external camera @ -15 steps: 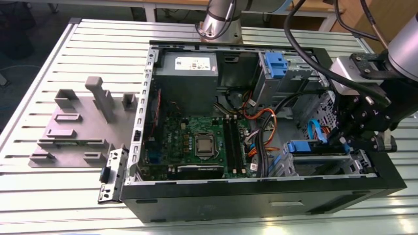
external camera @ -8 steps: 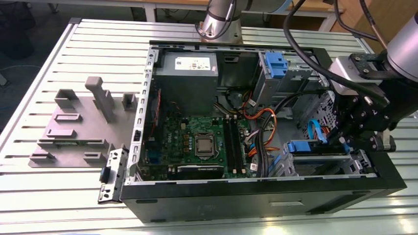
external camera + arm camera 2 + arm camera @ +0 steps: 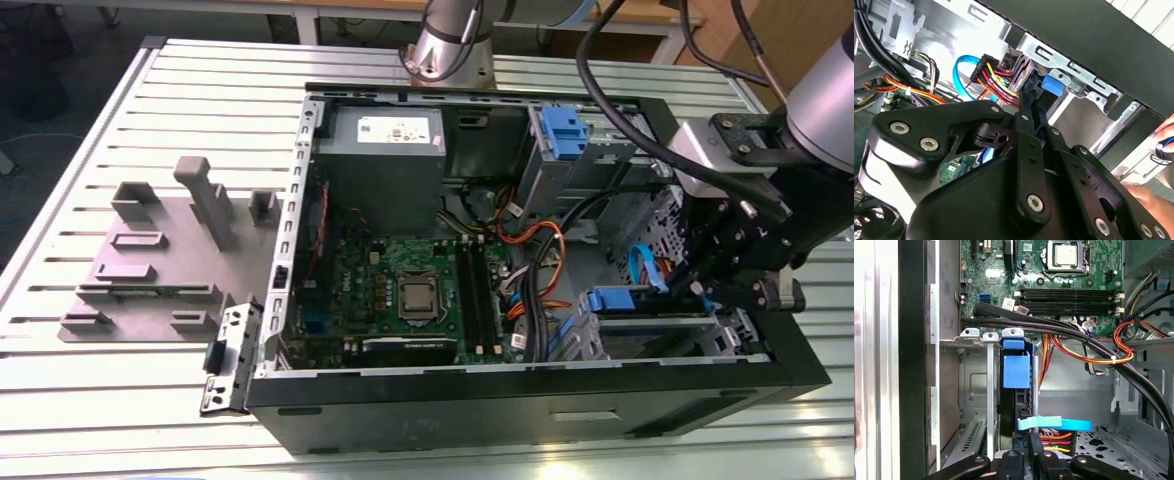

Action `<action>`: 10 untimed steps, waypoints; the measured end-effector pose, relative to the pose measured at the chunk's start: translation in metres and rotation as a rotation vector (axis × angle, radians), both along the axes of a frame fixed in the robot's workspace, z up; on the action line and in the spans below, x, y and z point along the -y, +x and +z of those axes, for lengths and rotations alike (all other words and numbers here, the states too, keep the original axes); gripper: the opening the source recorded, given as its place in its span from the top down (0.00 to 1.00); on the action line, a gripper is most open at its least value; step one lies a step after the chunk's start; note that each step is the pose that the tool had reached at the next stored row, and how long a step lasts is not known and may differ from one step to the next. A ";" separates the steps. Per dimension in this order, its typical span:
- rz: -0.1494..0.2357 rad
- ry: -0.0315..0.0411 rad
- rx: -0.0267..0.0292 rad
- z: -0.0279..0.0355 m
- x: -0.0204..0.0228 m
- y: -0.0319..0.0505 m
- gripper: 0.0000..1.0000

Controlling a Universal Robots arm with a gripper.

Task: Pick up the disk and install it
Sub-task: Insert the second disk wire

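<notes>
Blue plastic of the disk (image 3: 1016, 371) carrier shows edge-on in the drive cage (image 3: 974, 385) of the open computer case (image 3: 534, 400); most of the disk is hidden between the cage walls. The gripper (image 3: 1026, 440) reaches down to it, with its fingers (image 3: 1035, 450) narrow at the disk's rear edge; whether they grip is hard to see. Cables (image 3: 1079, 337) cross above.

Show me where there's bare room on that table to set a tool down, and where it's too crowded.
Free: the slatted table strip along the exterior view's left edge, beside the grey fixture plate, and the front strip below that plate. Crowded: inside the computer case, where cables and the gripper fill the drive-bay corner.
</notes>
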State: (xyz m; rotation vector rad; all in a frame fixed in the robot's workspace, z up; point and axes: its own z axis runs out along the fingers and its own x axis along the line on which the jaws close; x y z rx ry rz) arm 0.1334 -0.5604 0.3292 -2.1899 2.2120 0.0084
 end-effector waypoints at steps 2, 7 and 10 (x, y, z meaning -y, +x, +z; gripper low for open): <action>0.000 -0.0011 0.0000 -0.0013 -0.0001 0.0000 0.83; 0.000 -0.0010 0.0000 -0.0020 -0.0001 0.0000 0.83; 0.000 -0.0011 0.0000 -0.0020 -0.0001 0.0000 0.83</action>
